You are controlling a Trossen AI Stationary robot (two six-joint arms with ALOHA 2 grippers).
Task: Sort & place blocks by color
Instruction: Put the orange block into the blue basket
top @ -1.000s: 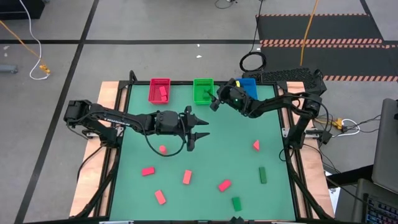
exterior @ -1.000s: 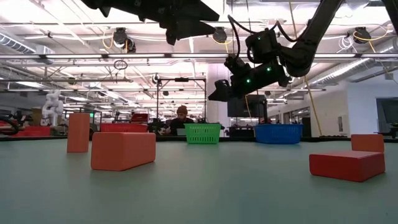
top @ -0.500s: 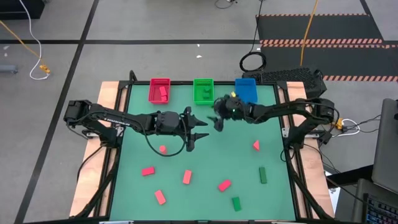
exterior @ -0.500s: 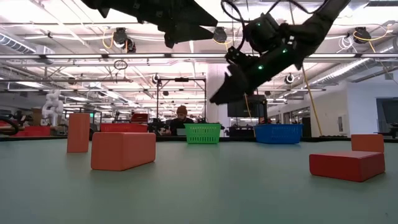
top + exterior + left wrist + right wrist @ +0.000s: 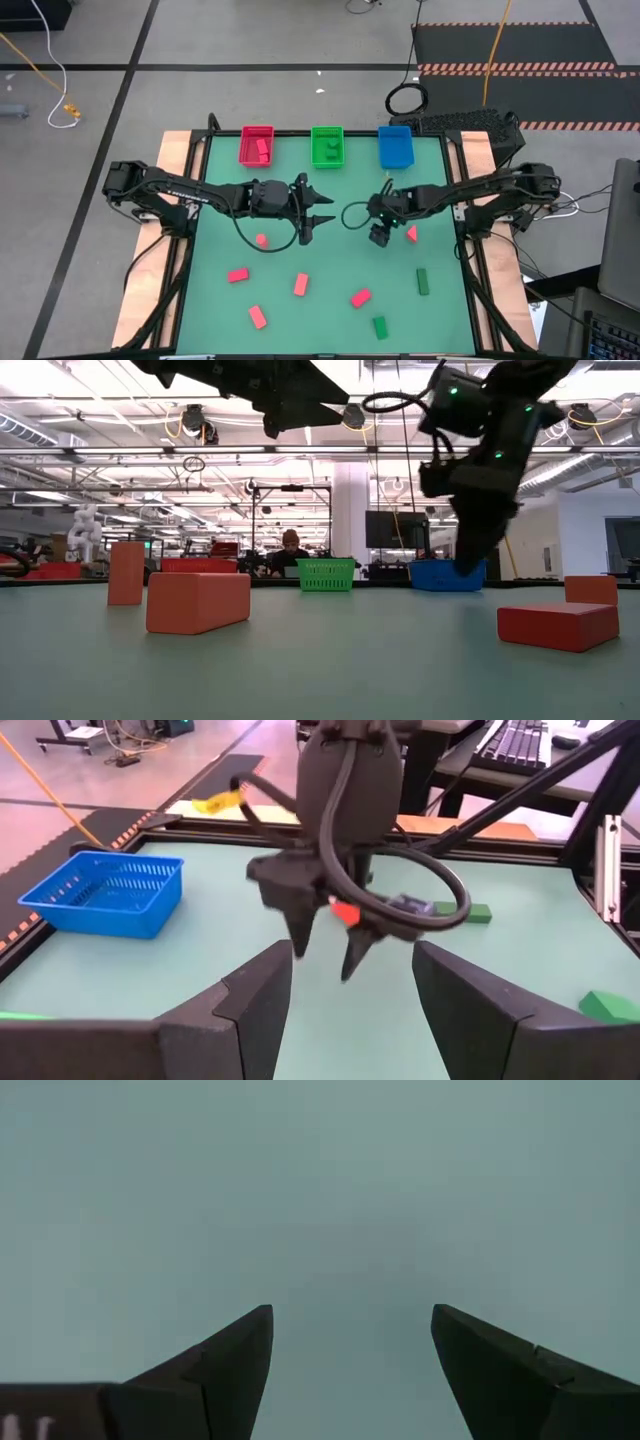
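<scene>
Small solid red and green blocks (image 5: 301, 285) lie scattered across the green desk's (image 5: 330, 200) near half. The right gripper (image 5: 378, 238), fingers apart and empty, points down beside a red block (image 5: 411, 233). The left gripper (image 5: 328, 207) hovers mid-desk, fingers apart, empty.

blocks (image 5: 301, 285) scattered before bins (image 5: 327, 146)

Bare green mat (image 5: 350, 265) lies open under the right gripper (image 5: 379, 238), whose spread fingers have nothing between them. A small red block (image 5: 411, 233) sits just beside it toward the table's right edge. The left gripper (image 5: 322, 211) hangs open over the middle, blocking the way to the left. The bins (image 5: 326, 146) line the far edge, well apart.
</scene>
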